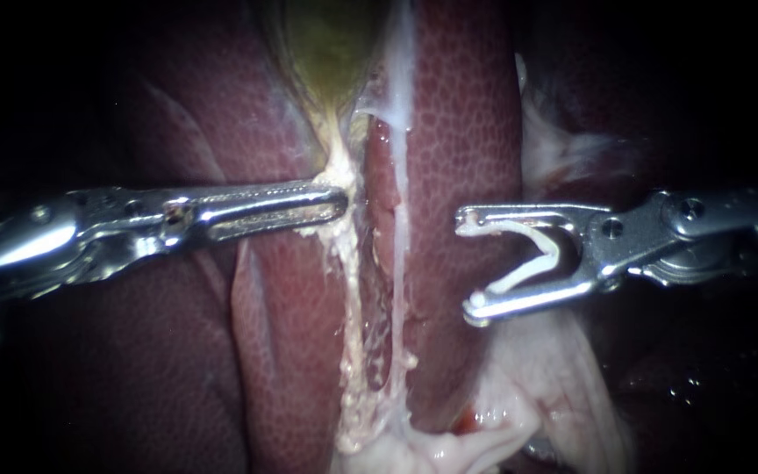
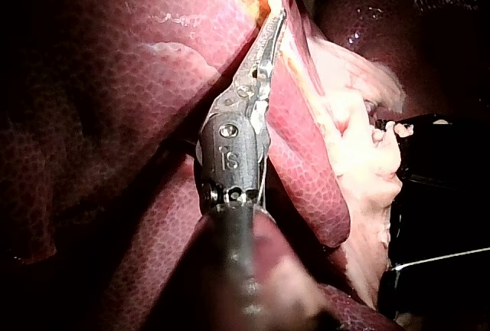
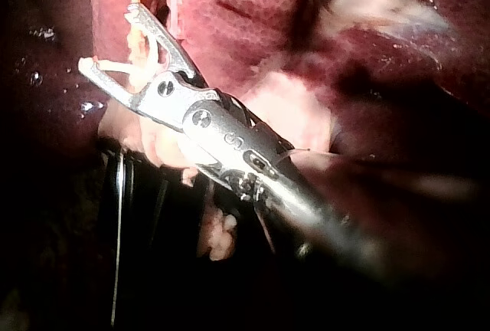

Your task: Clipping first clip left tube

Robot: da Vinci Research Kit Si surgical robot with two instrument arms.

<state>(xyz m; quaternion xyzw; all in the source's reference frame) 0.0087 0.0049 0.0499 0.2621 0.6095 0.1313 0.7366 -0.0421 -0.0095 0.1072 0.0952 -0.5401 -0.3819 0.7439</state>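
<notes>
End effector of my right instrument (image 1: 469, 263) grips an open clip (image 1: 547, 250) to the right of the left tube (image 1: 348, 263), held by my left instrument (image 1: 339, 204), its end effector closed; clipping remains undone.

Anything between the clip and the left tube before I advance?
Yes. The whitish right tube runs between the clip, carried in the right instrument, and the yellowish left tube beyond it.

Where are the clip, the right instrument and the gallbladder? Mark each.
clip (image 1: 528, 274): endoscope view, on its lower arm.
right instrument (image 1: 467, 263): endoscope view, midway between its tips.
gallbladder (image 1: 326, 44): endoscope view, on its greenish body.
</notes>
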